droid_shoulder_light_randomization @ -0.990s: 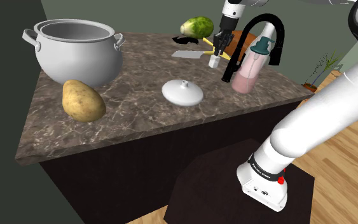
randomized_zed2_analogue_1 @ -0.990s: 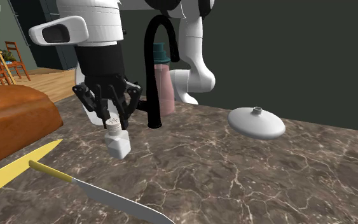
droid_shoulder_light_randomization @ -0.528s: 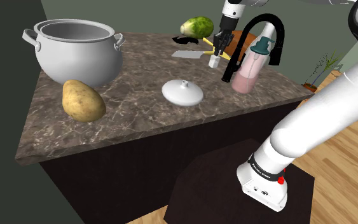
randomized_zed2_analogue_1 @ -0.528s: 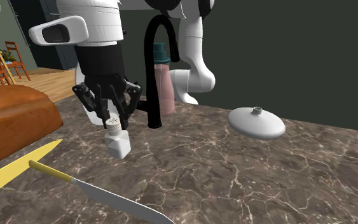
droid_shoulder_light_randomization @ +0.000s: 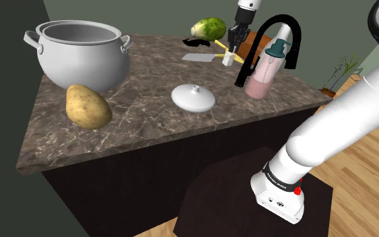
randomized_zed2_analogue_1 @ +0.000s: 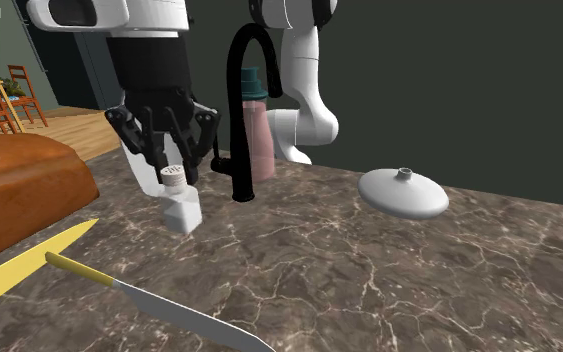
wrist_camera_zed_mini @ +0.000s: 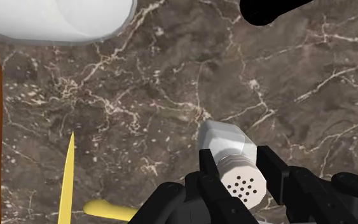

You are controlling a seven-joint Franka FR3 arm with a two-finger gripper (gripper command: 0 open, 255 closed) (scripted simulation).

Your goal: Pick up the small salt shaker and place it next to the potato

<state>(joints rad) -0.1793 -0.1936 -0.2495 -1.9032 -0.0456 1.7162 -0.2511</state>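
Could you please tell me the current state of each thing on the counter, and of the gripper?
gripper: jaws shut on the salt shaker.
salt shaker: roughly upright, clasped near its cap.
pot: upright, uncovered.
lid: off the pot, lying knob up on the counter.
soap dispenser: upright beside the faucet.
knife: lying flat on the counter.
potato: resting on the counter by the pot.

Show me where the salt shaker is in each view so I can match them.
Shoulder view: salt shaker at the counter's far side, under the tool, left of the black faucet.
Second exterior view: shaker left of middle, just left of the faucet.
Wrist view: shaker clasped in the tool.
Shared landmark: the yellow-handled knife lying near the shaker.
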